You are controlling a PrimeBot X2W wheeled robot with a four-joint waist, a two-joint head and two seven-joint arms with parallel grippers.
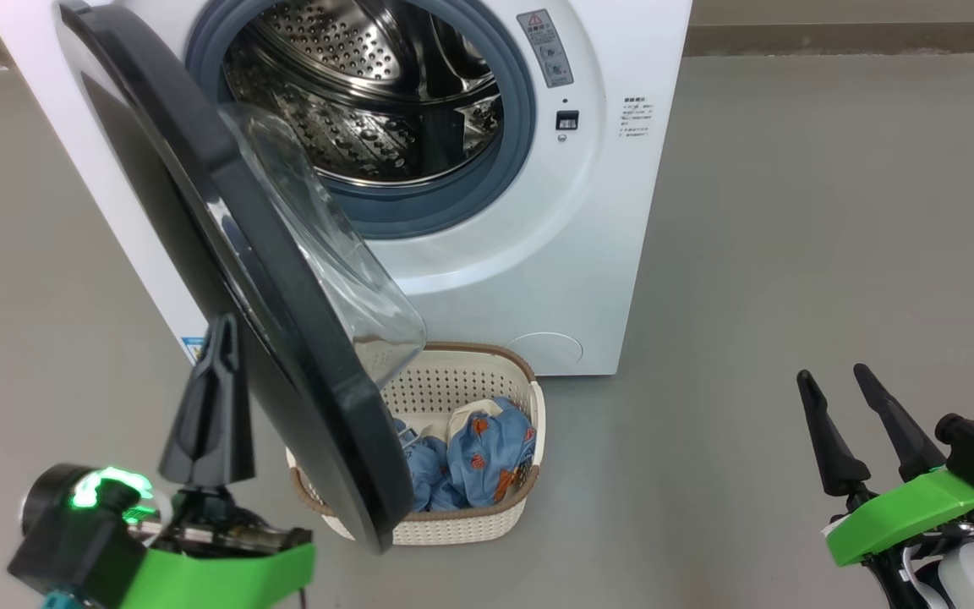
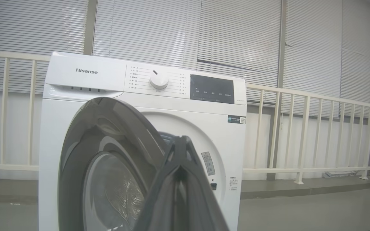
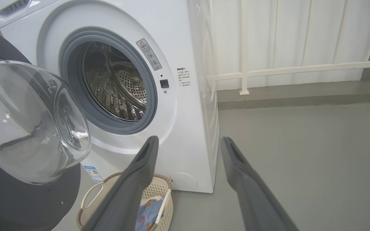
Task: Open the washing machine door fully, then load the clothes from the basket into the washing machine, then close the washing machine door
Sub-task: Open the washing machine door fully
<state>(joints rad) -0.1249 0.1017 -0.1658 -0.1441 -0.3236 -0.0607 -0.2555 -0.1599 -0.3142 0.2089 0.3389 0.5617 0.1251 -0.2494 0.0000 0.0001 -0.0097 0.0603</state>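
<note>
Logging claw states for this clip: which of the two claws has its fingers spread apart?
The right claw, over the floor; the left claw is shut, tips together, beside the washing machine door.

Grey floor bears the washing machine; the basket stands just before it.

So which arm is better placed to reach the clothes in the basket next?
Probably right: the right gripper is open with bare floor toward the basket; the left gripper is shut in front of the washing machine door.
</note>
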